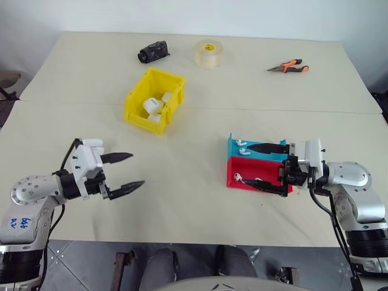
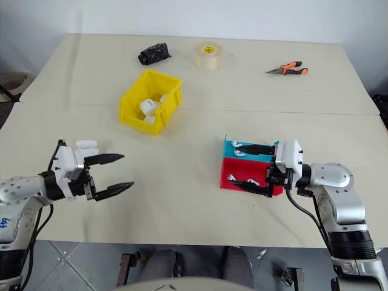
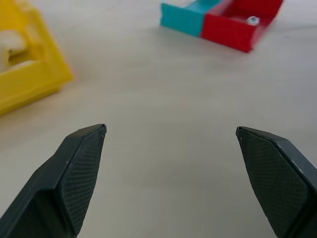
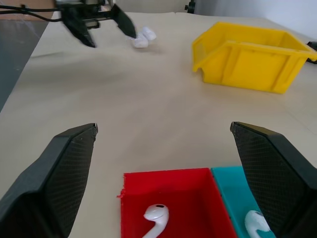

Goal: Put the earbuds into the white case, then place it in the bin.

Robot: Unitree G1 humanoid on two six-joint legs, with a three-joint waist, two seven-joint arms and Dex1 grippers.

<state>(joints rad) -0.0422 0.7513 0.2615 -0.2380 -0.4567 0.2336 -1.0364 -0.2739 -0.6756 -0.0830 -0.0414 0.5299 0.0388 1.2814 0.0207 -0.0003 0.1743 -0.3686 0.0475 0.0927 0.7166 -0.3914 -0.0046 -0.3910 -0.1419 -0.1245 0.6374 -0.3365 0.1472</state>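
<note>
Two open grippers, both empty, above a cream table.

Head views: the left gripper (image 1: 126, 170) hangs spread over bare table (image 1: 182, 200); the right gripper (image 1: 264, 168) gapes over the red tray (image 1: 242, 174) and blue tray (image 1: 233, 145), each holding earbuds (image 1: 237, 177). White cases (image 1: 151, 107) lie in the yellow bin (image 1: 134, 109). Blue handwriting on the left arm is unreadable.
Left wrist view: fingers (image 3: 79, 168) wide apart, nothing between.
Right wrist view: fingers (image 4: 64, 168) wide above one earbud per tray.
</note>
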